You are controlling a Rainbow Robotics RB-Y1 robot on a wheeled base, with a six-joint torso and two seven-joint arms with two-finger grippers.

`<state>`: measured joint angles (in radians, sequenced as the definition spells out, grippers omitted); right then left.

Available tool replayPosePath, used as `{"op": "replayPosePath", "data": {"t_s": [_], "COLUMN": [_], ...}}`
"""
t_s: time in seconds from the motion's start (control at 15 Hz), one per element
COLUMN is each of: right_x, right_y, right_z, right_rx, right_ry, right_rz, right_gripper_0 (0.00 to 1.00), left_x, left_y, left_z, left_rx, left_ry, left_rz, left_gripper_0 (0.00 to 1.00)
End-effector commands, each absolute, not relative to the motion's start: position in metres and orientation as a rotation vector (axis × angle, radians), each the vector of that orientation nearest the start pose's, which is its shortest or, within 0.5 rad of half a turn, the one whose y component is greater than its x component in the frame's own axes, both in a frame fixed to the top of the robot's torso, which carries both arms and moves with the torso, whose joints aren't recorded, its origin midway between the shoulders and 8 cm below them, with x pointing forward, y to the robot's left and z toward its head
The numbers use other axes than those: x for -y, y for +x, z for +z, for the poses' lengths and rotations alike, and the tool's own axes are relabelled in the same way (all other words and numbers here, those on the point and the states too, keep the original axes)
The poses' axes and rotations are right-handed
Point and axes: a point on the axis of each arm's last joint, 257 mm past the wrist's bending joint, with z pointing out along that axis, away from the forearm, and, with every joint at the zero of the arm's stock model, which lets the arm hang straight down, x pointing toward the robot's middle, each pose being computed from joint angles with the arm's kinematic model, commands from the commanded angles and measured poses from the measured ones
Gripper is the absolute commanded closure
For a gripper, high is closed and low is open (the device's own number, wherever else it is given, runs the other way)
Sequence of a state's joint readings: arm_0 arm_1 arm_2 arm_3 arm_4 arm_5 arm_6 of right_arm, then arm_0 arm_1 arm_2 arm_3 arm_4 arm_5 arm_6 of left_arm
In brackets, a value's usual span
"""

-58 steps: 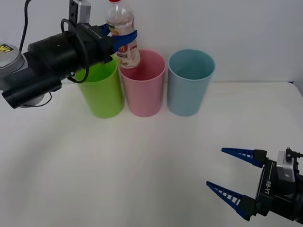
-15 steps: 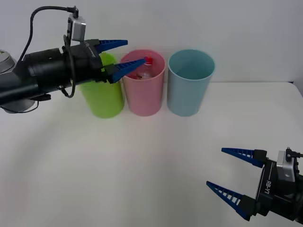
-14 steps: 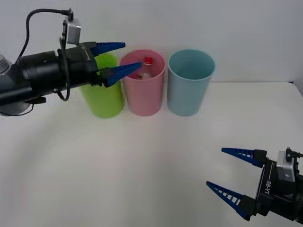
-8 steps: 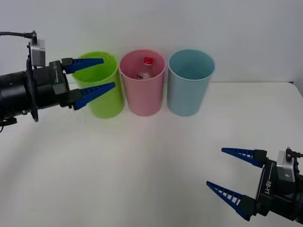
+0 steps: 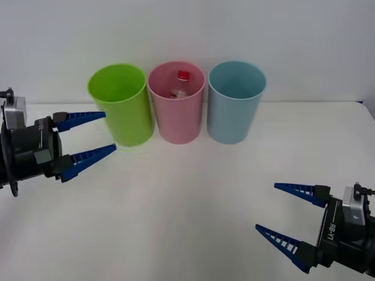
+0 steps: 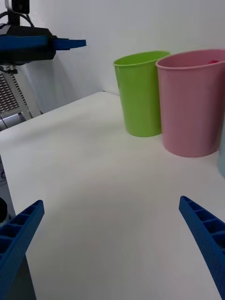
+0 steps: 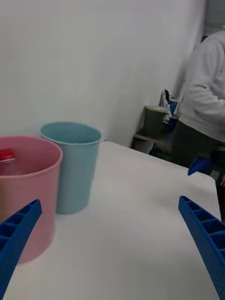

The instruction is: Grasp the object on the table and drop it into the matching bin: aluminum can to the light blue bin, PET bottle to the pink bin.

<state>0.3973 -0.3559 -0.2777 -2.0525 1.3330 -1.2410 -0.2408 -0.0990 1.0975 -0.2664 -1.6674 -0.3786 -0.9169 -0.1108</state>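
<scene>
Bins stand in a row along the far edge of the white desk (image 5: 193,199): a lime green bin (image 5: 120,105) on the left, the pink bin (image 5: 177,102) in the middle and the light blue bin (image 5: 235,101) on the right, each close beside the next. The PET bottle (image 5: 180,84) sits inside the pink bin, its red cap just below the rim and leaning toward the back wall; from the left wrist view the cap shows inside the pink rim (image 7: 6,155).

The left hand (image 5: 96,134) hovers at the desk's left edge, released, its two blue fingers spread wide and pointing toward the green bin, the tips just short of that bin's wall and holding nothing. The right hand (image 5: 278,212) sits low at the near right corner, also released, with its fingers spread and pointing left across the desk, well apart from all three bins.

Between the two hands and in front of the bins lies a broad bare stretch of white surface. The desk's right edge shows well past the light blue bin's side, with a plain wall behind the row.
</scene>
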Motion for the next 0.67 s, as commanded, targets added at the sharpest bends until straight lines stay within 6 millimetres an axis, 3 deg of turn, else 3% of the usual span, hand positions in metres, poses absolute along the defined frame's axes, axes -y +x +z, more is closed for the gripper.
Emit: {"op": "replayPosePath", "data": {"t_s": [0.07,0.33,0.67], "right_x": [0.169,0.169,0.169], "right_y": [0.306,0.306,0.306], "right_z": [-0.186,-0.186,-0.186], "right_rx": [-1.555,-1.555,-1.555], "right_ry": [-0.856,-0.856,-0.856], "right_rz": [0.741,0.741,0.741], "right_gripper_0": [0.00,0.00,0.00], "left_x": [-0.197,-0.208,-0.207], "left_y": [0.394,0.386,0.372], "left_z": [-0.097,-0.126,-0.154], "left_rx": [-1.376,-1.379,-1.406], "left_ry": [0.825,0.835,0.792], "left_rz": [-0.934,-0.834,-0.842], "left_gripper_0": [0.00,0.00,0.00]}}
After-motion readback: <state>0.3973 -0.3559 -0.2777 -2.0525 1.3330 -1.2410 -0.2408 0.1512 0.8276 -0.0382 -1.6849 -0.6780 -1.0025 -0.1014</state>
